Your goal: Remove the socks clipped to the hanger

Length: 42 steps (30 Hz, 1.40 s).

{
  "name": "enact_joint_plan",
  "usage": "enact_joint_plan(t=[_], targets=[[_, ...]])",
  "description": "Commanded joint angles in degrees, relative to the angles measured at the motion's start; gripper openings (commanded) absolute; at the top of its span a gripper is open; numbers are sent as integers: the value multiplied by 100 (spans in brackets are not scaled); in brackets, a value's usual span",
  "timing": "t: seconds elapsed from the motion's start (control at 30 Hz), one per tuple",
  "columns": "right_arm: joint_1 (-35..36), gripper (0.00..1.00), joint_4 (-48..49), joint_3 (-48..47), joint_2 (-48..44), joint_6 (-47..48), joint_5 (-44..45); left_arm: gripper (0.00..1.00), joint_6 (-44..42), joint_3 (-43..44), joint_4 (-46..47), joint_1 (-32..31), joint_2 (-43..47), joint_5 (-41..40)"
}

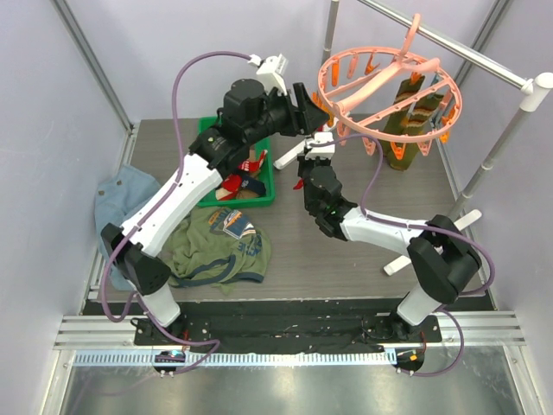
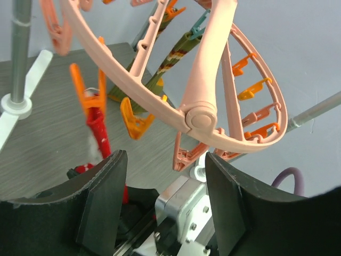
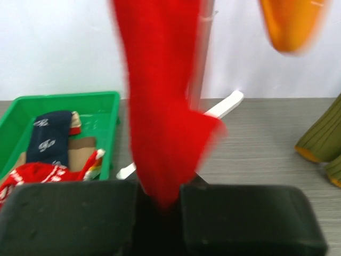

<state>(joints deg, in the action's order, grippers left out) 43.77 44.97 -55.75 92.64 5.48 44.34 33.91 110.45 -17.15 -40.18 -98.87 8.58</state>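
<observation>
Right gripper (image 3: 160,194) pinches hanging red fabric sock (image 3: 160,106), left gripper (image 2: 164,157) gapes empty beside salmon-pink plastic ring hanger (image 2: 200,117); next, tug sock free.

One hanger (image 1: 380,82); one green tray (image 3: 64,97); two olive socks (image 1: 404,121), one red sock (image 3: 160,106) hanging; one T-shirt (image 1: 203,251).

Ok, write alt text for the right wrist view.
The right hand pinches the lower end of a hanging red sock, which is blurred. Behind it to the left, a green tray holds a navy sock and other socks.
</observation>
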Motion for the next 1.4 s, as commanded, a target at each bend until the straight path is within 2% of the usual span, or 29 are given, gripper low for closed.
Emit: enact_joint_plan(t=[0.0, 0.17, 0.4, 0.77, 1.37], targets=[[26, 1, -356, 117, -369, -539, -478, 64, -139, 336, -350, 133, 438, 30], [26, 1, -568, 275, -641, -951, -680, 65, -288, 354, -474, 213, 535, -110], [26, 1, -814, 670, -1178, -1311, -979, 64, -693, 688, -773, 230, 237, -392], [26, 1, -788, 1180, -1802, -1795, -1015, 59, -684, 969, -482, 204, -378, -102], [26, 1, -753, 1189, -1899, -1822, -1085, 56, -631, 1435, -351, 11, -1055, -181]])
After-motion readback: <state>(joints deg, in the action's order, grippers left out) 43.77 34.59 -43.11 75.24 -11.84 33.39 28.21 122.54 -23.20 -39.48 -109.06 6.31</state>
